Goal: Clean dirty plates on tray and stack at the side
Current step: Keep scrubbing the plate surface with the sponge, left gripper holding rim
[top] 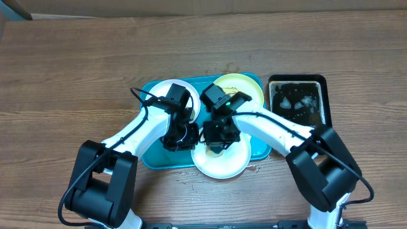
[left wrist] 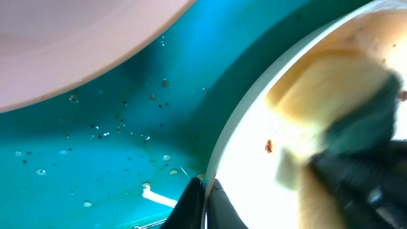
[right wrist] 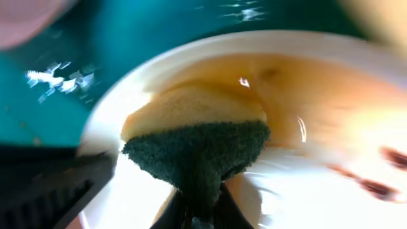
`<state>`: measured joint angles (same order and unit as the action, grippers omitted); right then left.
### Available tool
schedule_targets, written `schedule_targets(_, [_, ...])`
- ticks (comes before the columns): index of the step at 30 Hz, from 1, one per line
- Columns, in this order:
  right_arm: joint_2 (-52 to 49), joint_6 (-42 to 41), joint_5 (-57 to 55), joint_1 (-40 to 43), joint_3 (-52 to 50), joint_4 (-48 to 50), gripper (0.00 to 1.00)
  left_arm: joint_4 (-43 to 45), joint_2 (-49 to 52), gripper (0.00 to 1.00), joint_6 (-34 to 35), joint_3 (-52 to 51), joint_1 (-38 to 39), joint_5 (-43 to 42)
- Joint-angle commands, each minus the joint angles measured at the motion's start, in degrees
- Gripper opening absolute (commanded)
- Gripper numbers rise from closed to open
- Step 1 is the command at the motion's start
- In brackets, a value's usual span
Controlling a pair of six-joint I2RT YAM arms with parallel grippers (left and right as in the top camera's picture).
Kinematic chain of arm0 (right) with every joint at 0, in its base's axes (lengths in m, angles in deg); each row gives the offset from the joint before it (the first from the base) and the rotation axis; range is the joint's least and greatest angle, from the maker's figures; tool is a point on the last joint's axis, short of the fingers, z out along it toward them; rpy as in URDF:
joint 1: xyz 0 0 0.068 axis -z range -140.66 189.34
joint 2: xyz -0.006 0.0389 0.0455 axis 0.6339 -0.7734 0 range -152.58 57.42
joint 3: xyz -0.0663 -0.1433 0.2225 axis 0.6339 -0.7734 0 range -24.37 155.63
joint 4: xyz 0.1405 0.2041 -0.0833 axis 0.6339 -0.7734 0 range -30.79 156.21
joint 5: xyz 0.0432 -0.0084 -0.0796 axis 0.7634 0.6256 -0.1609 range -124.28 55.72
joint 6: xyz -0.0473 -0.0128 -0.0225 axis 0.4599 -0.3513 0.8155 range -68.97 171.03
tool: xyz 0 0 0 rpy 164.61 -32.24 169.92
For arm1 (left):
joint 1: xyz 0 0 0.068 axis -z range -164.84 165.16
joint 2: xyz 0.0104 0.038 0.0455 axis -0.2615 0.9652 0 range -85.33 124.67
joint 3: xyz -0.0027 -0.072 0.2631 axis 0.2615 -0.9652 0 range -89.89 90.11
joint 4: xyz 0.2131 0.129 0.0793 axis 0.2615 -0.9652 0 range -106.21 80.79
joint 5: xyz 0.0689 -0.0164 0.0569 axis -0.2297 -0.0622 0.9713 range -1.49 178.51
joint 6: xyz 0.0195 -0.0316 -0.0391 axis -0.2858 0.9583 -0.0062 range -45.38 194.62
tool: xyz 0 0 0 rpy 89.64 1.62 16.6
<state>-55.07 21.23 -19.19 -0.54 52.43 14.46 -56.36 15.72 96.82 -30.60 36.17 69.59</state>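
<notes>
- Two robot arms work over the turquoise tray [top: 150, 156] at mid-table, where all three plates sit. A far white plate [top: 166, 89] lies at the back left, a yellow-green plate [top: 247, 86] at the back right, and a near white plate [top: 222, 165] overhangs the front rim.
- The right gripper [right wrist: 197, 213] is clenched on a sponge [right wrist: 191, 111], yellow on one face and green scouring pad on the other, which is pressed onto the near white plate.
- The left gripper [left wrist: 203, 197] has its jaws pinched together at that plate's rim, seemingly steadying it.
- Progress looks early. One plate is under the sponge, brown smears [right wrist: 375, 181] show on it, and nothing is stacked on the table beside the tray.
- The other two plates appear to await their turn. Whether either is already clean cannot be told from above.
- Only the overhead view gives the layout and the black tray [top: 328, 95] at the right. Only the wrist views show the grips, the smears, and the crumbs [left wrist: 127, 121] and droplets on the tray floor.
</notes>
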Motion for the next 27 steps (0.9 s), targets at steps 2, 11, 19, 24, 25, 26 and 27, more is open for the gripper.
schedule_targets(2, [1.5, -4.3, -1.2, 1.7, -0.2, -3.3, 0.04, -0.4, 0.5, 0.04, 1.2, 0.5, 0.0, -0.6])
schedule_targets(11, [7.7, 12.9, -1.0, 1.7, -0.2, -8.2, 0.04, 0.9, 0.5, 0.04, 1.0, 0.5, 0.0, -0.1])
schedule_targets(19, [8.9, 19.8, -12.3, 1.8, -0.2, -8.4, 0.04, 1.3, 0.5, 0.04, 1.0, 0.5, 0.0, -0.2])
schedule_targets(24, [8.9, 19.8, -12.5, 1.8, -0.9, -6.4, 0.04, 1.3, 0.5, 0.04, 1.0, 0.5, 0.0, -0.2])
schedule_targets(25, [8.9, 19.8, -12.5, 1.8, -1.2, -5.6, 0.04, 1.3, 0.5, 0.04, 1.0, 0.5, 0.0, -0.2])
schedule_targets(26, [8.9, 19.8, -12.5, 1.8, -1.8, -4.6, 0.04, 1.3, 0.5, 0.04, 1.0, 0.5, 0.0, -0.2])
schedule_targets(27, [8.9, 19.8, -12.5, 1.8, -2.4, -3.7, 0.04, 1.3, 0.5, 0.04, 1.0, 0.5, 0.0, -0.2])
